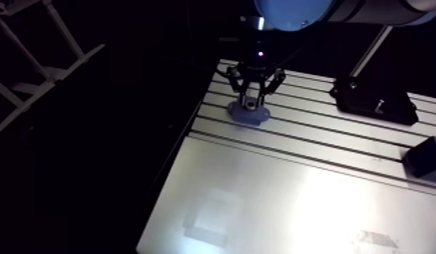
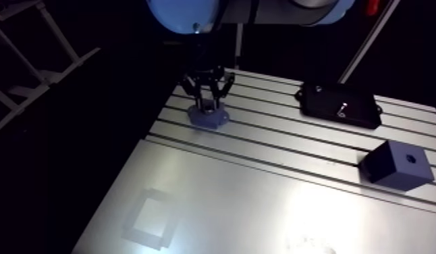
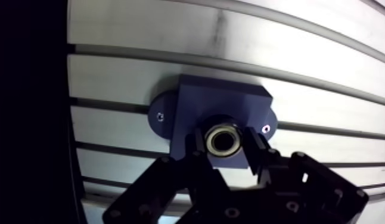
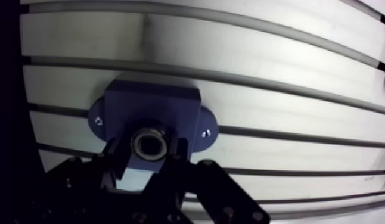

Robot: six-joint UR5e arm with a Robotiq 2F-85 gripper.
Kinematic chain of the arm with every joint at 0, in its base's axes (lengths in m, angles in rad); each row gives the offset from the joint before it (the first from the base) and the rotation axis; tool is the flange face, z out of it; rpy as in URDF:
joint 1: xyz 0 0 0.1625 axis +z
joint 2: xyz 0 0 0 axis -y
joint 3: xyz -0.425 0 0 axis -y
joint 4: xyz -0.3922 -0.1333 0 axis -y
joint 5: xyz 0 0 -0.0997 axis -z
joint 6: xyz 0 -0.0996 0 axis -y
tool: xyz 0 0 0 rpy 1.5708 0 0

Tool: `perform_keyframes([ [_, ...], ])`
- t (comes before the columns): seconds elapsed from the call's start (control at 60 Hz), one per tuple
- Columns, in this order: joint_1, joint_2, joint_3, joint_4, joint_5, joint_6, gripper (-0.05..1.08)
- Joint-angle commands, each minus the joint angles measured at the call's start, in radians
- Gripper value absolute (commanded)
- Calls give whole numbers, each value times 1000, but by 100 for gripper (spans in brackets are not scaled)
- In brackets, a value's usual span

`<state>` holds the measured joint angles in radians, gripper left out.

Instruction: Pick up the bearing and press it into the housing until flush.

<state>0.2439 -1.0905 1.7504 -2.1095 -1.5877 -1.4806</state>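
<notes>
The housing (image 3: 224, 101) and the clamped bearing (image 3: 223, 140) block the space under the end effector (image 3: 224, 144). Open counter (image 3: 171, 71) lies all around it, with the black case (image 2: 339, 105) and blue block (image 2: 394, 164) well apart.

Housing (image 3: 222, 107): matte blue, pale dot on each flange. Bearing (image 3: 223, 140): bright silver ring, dark bore. Claw (image 3: 224, 146): black. Counter (image 3: 171, 65): pale aluminium, striped with dark parallel slots. Flat box (image 2: 340, 105): black. Block (image 2: 395, 164): dark blue.

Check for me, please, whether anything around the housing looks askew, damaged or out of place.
Nothing stands out. The bearing sits square in the gripper, centred on the bore of the blue housing, which lies flat on the slotted table.
</notes>
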Motion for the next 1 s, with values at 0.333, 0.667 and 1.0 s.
perform_keyframes([
  [0.333, 0, -1, 2, -27, 4, -17, 59],
  [0.667, 0, -1, 3, -27, 7, -17, 59],
  [1.0, 0, -1, 8, -25, 7, -19, 59],
])
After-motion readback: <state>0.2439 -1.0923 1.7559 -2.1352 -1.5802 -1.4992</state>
